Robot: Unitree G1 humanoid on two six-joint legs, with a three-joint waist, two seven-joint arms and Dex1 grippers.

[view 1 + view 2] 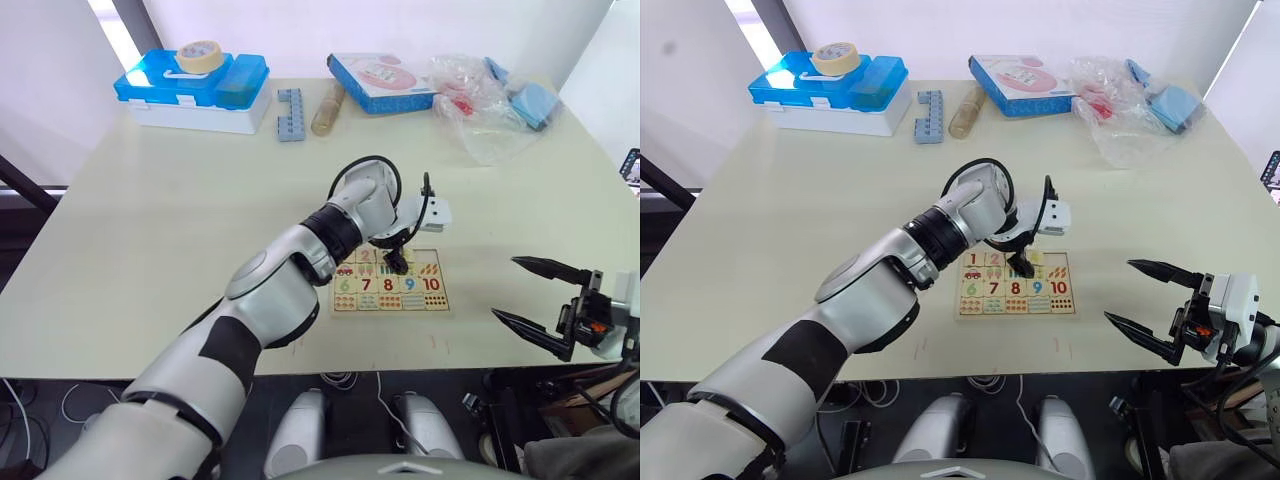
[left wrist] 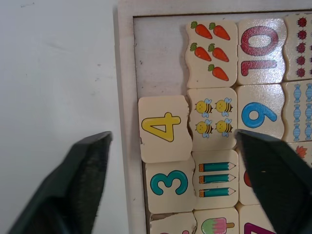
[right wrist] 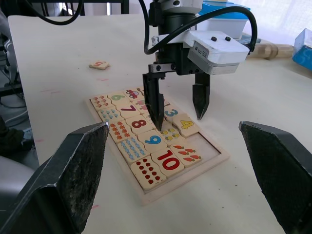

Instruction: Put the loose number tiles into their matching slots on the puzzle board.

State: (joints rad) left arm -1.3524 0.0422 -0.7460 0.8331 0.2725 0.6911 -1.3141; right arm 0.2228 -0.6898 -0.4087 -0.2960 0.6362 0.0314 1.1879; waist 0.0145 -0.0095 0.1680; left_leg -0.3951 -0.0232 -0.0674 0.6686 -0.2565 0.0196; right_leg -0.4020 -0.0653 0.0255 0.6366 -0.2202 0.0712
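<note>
The right gripper is hanging at the near right edge of the worktop, its two black fingers spread wide with nothing between them, well apart from the puzzle board.

The puzzle board is lying flat near the front middle of the worktop. The left gripper is pointing down over the board's far side, its fingers parted and gripping nothing. One fingertip is standing at the tile with the blue 9, though I cannot tell whether it is touching; the other is hanging off the board's far rim. Between them the yellow 4 tile is sitting crooked, partly over the rim instead of flat in its slot, its edge against the bee tile. Beside it the slot next to the carrot tile is showing bare wood. The green 3 tile is lying in its place on the other side.

One loose tile with a red mark is lying on the worktop, well apart from the board.

Along the far edge a blue and white box with a roll of tape on it, a blue brick strip, a flat blue-edged box and a clear plastic bag are resting.
</note>
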